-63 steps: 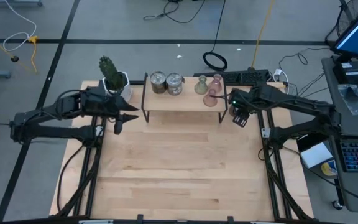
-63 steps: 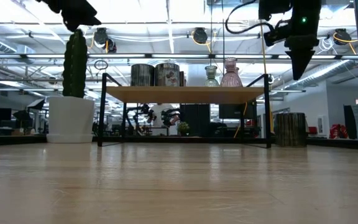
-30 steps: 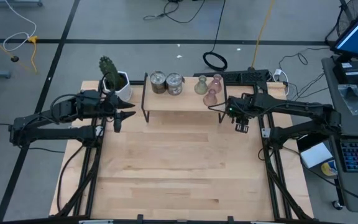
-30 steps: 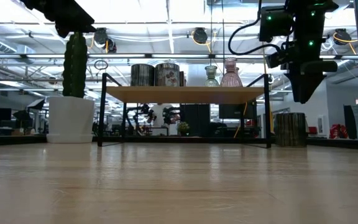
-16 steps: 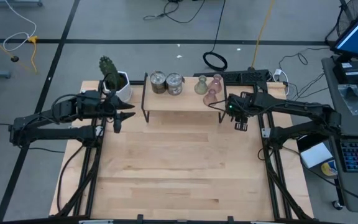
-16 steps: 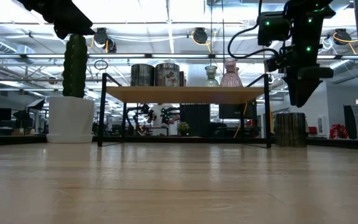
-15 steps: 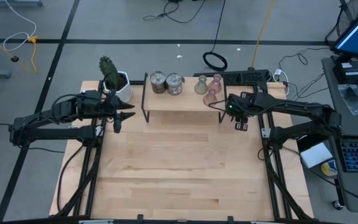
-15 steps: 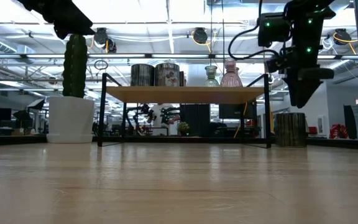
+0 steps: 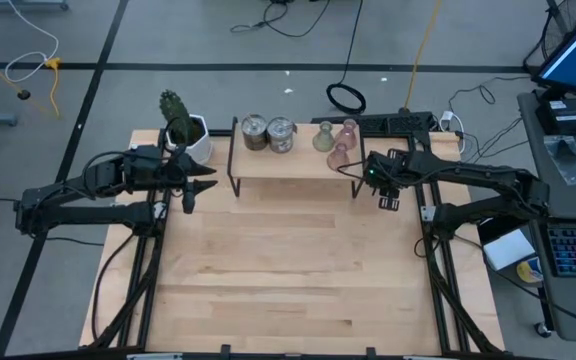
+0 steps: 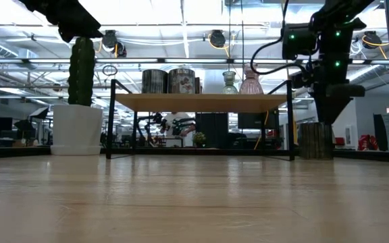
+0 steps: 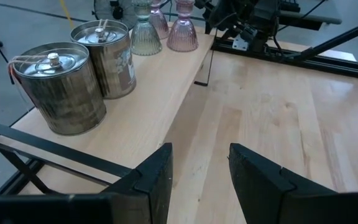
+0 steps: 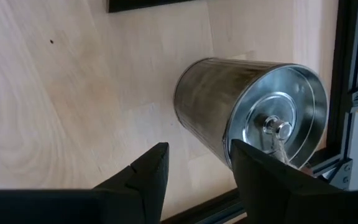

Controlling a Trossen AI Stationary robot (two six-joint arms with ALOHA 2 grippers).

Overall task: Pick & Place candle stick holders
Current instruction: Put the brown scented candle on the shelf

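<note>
On the wooden shelf [image 9: 293, 165] at the table's far edge stand two silver candle stick holders [image 11: 61, 87] [image 11: 107, 59], an olive-green one [image 11: 146, 37] and two pink ones [image 9: 349, 130] [image 9: 339, 155]. A third silver holder [image 12: 247, 112] [image 10: 315, 140] stands on its base on the table right of the shelf. My right gripper [image 12: 197, 171] hangs open just above it [image 10: 331, 111], pointing steeply down. My left gripper [image 11: 201, 174] is open in the air at the shelf's left end [image 9: 193, 185], touching nothing.
A white pot with a green cactus [image 9: 181, 125] stands left of the shelf, close behind my left arm. The shelf's black legs [image 10: 291, 121] stand just left of the silver holder on the table. Bare wooden tabletop [image 9: 288, 270] stretches toward the near edge.
My right gripper has come down toward the silver holder on the table, still open and pointing steeply down. The holder has not moved.
</note>
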